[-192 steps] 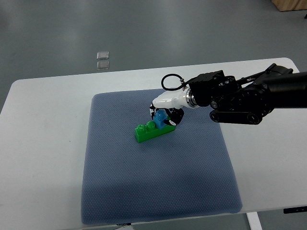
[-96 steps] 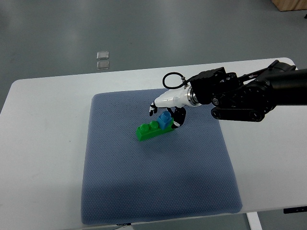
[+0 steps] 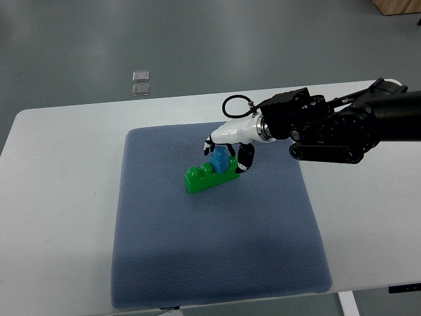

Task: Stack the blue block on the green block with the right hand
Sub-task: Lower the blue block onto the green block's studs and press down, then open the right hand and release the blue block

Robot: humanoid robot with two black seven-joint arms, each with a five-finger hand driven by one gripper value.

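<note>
A small blue plastic building block (image 3: 220, 160) sits right of the middle on a longer green studded plastic block (image 3: 210, 177), the pair resting on a square blue-grey textured fabric mat (image 3: 217, 263) that covers the middle of a white rounded-corner table (image 3: 59, 217). The stack lies slightly toward 12 o'clock from the mat's centre. The robot's right hand (image 3: 227, 150), white-shelled with black fingertips, reaches in from 3 o'clock on a bulky black arm (image 3: 342, 128) and hovers just over the blue block. Its fingers (image 3: 245, 160) curve loosely down either side of the block, parted rather than clamped; whether any fingertip touches the plastic cannot be told from this height. The hand appears to hold nothing. The blue block looks seated where the task wants it, on the green one, and the mat probably serves to keep the pieces from sliding. The loose, straddling pose suggests release rather than grip. At 11 o'clock, beyond the table on the grey floor, lie two small pale square tiles (image 3: 141, 81). No brand, label or legible writing shows anywhere. The left arm is out of view.
</note>
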